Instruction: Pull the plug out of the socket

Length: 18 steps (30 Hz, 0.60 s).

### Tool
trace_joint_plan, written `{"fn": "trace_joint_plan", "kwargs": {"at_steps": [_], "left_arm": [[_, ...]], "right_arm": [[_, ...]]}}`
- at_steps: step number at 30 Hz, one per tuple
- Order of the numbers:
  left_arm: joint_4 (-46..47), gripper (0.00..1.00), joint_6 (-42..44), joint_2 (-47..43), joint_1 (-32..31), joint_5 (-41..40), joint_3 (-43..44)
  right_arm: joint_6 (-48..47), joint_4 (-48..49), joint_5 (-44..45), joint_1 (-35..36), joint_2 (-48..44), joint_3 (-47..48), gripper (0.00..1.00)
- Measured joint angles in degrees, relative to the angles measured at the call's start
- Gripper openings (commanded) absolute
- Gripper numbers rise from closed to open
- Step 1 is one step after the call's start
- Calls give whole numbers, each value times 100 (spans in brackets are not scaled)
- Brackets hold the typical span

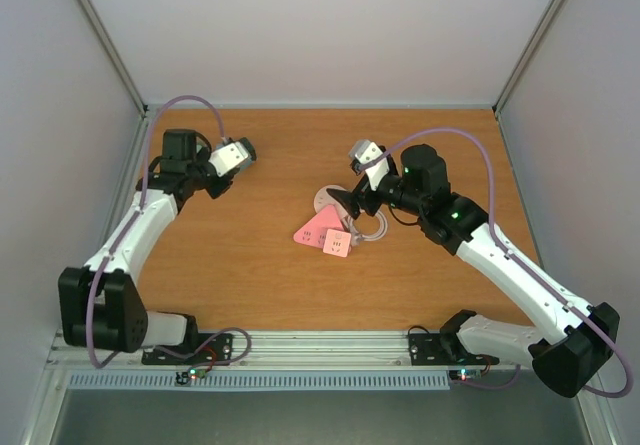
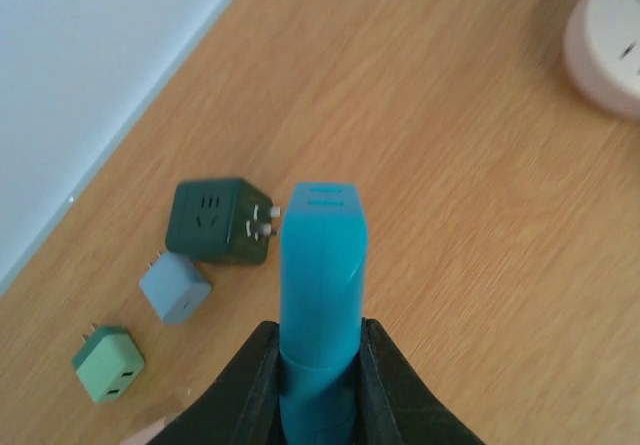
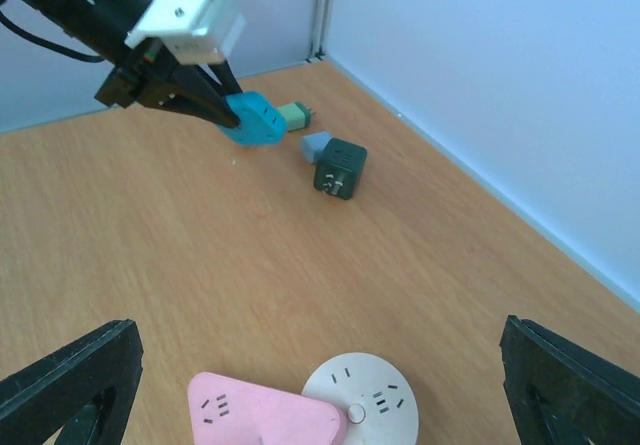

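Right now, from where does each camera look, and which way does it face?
Top external: above and behind the bases, looking down at the brown wooden table; both arms show.
Left wrist: on the left arm, looking down along the left gripper, shut on a teal plastic adapter.
Right wrist: on the right arm, facing the far-left corner between the fingers of the open right gripper; the left arm shows.
Shared: both wrist views show the dark green cube socket and round white socket.
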Motion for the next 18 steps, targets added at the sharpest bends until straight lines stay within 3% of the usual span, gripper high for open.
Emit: {"fn": "trace_joint_plan", "kwargs": {"at_steps": [8,18], "left_arm": [[299,1,824,962,52,-688,-2],[778,1,1259,1971,55,-1272,0]], "right_arm": [[9,-111,284,-24,275,24,99],[101,-610,256,-326,459,52,99]]}}
